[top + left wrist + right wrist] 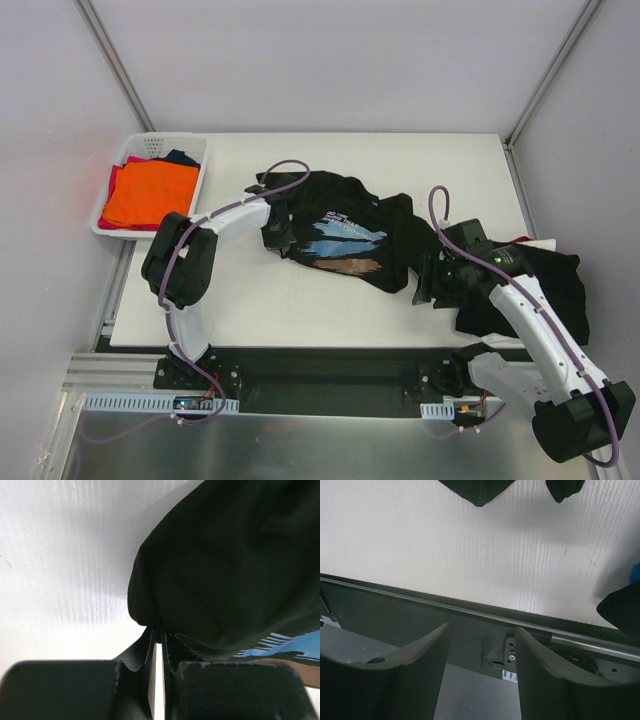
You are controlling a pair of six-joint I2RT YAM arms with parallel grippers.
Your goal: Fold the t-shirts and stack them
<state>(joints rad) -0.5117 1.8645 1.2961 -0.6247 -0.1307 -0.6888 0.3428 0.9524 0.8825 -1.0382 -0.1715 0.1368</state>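
Centrally on the table (250, 310) lies the crumpled printed shirt (345, 235), its left edge pinched in the clenched left gripper (157, 637). The right gripper (481, 630) hangs released and empty by the shirt's right side, over the table's near edge.

Arms: two, left arm (185, 260) and right arm (535, 325)
Grippers: two, left gripper (159, 641) and right gripper (481, 628)
Worktop (250, 300): one
Basket (197, 180): one
Shirts on worktop: one printed shirt (345, 235), plus one black heap (555, 285), its number unclear
Shirts in basket: three showing, orange shirt (150, 195), red shirt (113, 185), navy shirt (182, 157)
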